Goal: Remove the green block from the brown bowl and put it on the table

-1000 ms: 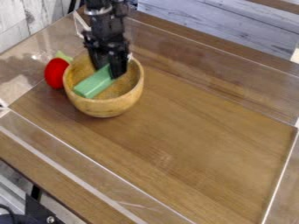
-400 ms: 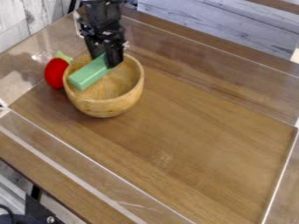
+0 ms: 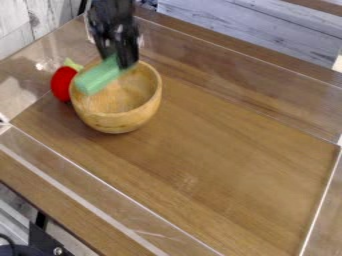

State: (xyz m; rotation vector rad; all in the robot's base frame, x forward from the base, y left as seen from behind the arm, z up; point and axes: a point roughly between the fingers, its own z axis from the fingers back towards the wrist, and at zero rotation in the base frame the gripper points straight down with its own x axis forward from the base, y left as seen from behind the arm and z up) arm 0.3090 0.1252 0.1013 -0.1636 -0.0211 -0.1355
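Note:
The green block (image 3: pixel 98 77) hangs tilted above the brown bowl (image 3: pixel 118 102), its lower end over the bowl's left rim. My black gripper (image 3: pixel 123 57) points down from the top of the view and is shut on the block's upper right end. The bowl sits at the left of the table (image 3: pixel 227 140), and its light-brown inside shows beneath the block.
A red round toy (image 3: pixel 66 82) with a green top lies just left of the bowl. A low clear acrylic border (image 3: pixel 80 200) runs along the table's edges. Grey wooden planks stand behind the far edge.
The gripper has risen with the green block in it. The block lay slanted inside the bowl a second ago and now hangs above the rim.

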